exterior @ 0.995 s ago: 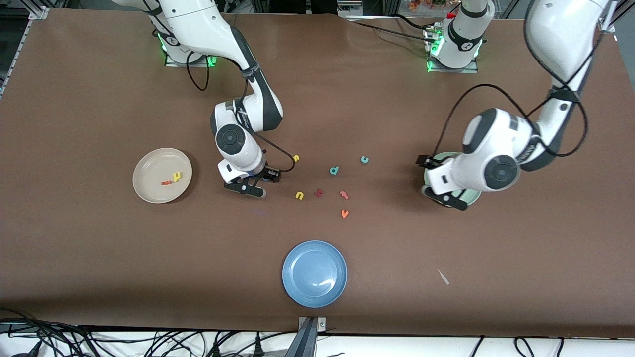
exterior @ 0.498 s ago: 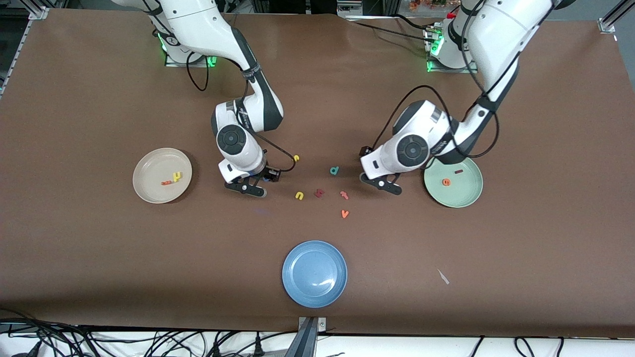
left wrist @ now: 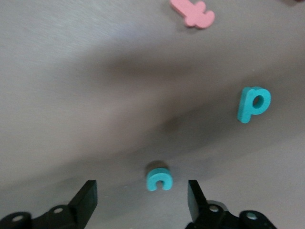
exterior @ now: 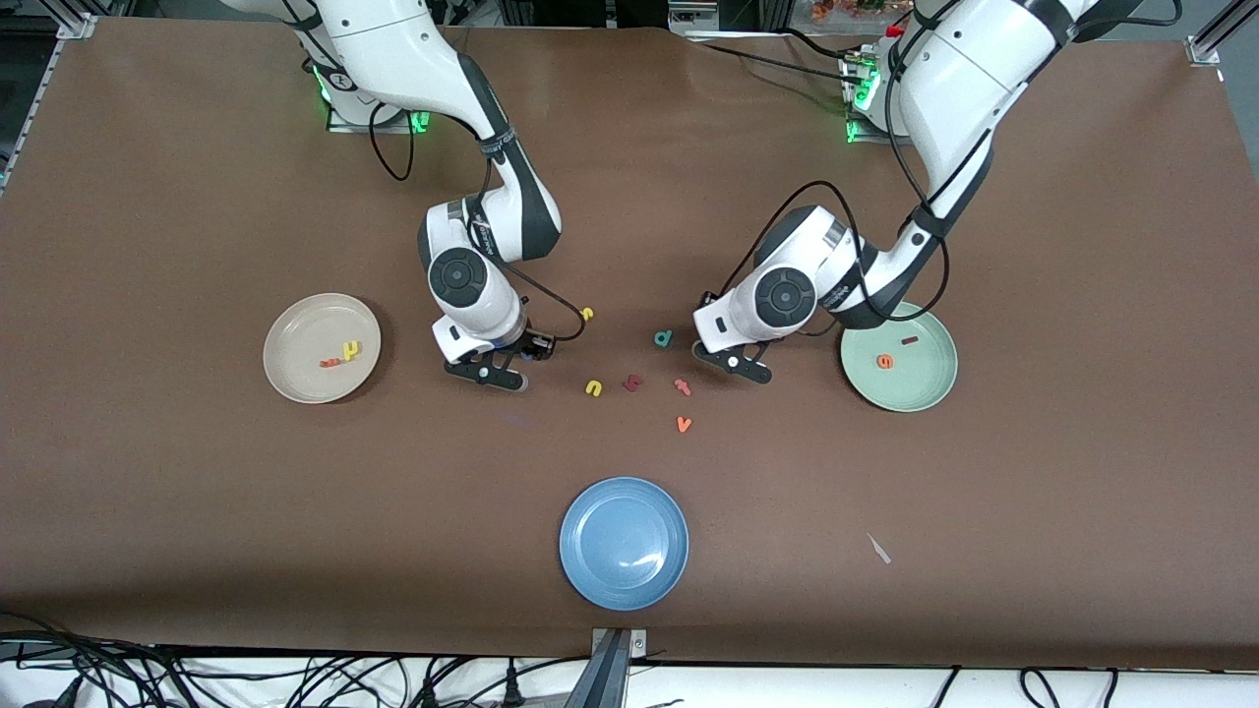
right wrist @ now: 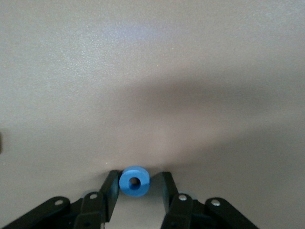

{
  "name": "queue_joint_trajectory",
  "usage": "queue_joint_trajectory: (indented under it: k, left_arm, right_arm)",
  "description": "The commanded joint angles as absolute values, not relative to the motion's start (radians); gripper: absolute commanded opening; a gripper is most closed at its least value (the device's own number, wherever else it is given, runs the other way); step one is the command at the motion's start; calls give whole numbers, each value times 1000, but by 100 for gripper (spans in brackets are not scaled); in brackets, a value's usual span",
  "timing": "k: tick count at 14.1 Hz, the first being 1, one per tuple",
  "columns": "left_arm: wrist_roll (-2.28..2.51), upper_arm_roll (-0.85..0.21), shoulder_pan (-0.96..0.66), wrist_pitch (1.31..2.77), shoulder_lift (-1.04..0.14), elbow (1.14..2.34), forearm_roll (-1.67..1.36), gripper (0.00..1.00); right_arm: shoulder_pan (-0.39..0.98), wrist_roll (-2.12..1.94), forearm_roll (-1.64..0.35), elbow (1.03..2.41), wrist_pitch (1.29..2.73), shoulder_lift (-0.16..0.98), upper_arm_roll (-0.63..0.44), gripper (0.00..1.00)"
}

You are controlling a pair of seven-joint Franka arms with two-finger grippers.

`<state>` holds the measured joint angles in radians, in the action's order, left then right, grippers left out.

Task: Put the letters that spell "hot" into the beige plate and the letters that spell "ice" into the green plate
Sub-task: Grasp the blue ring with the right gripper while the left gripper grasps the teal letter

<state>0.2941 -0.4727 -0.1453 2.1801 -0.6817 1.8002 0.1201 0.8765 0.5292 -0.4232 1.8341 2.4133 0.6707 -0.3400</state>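
Observation:
The beige plate (exterior: pixel 295 329) holds the yellow h (exterior: pixel 350 348) and the orange t (exterior: pixel 330 363). On the green plate (exterior: pixel 920 388) lie the orange e (exterior: pixel 885 361) and the dark red i (exterior: pixel 910 340). My right gripper (exterior: pixel 487 375) (right wrist: pixel 139 175) is down at the table beside the beige plate. Its jaws stand around the blue o (right wrist: pixel 134 181); one finger touches the ring and the other stands slightly off it. My left gripper (exterior: pixel 735 361) (left wrist: pixel 141 188) hangs open over the teal c (left wrist: pixel 158 178), which lies on the table between its fingers.
Loose letters lie in the middle: teal d (exterior: pixel 663 338) (left wrist: pixel 252 103), yellow s (exterior: pixel 587 314), yellow u (exterior: pixel 593 388), a dark red letter (exterior: pixel 632 383), a pink-red one (exterior: pixel 682 386) (left wrist: pixel 193 12) and an orange v (exterior: pixel 684 424). A blue plate (exterior: pixel 624 543) sits nearest the camera.
My left arm has swung from over the green plate to over the teal c. The right gripper's jaws have narrowed around the blue o; the right arm has stayed put.

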Motion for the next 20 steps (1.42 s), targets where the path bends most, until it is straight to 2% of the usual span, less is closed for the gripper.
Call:
queue_joint_trajectory:
  k: [1,3,4,10,11,12,14,17,20]
  left_arm:
    - [374,-466,-182,2191,-687,1798,158,83]
    - [376,-465,-186,2191,-687,1801,158,73]
    - [376,-465,-184,2191,-689,1801,160,71]
    - [376,-462,-184,2191,-704,1802,160,70]
    - [377,-460,-183,2191,-709,1804,160,68]
    - [377,-460,-181,2191,-707,1804,160,61]
    - [379,-460,-179,2191,-709,1805,160,39]
    - [393,-460,-178,2191,-709,1805,160,15]
    - [396,-460,-179,2183,-701,1802,160,12]
  right_arm:
    - [867,508,-448,1829,2414,680,-321,38]
    - [867,508,-448,1827,2416,684,-319,35]
    - [867,508,-448,1824,2416,689,-319,32]
    - [867,512,-448,1818,2419,695,-319,20]
    - [867,505,-448,1812,2415,695,-321,15]
    - [867,503,-448,1804,2410,690,-322,13]
    - [816,462,-439,1740,2276,680,-334,13]
    - [804,347,-434,1733,2149,618,-446,10]
    - [805,149,-430,1802,2117,580,-550,9]
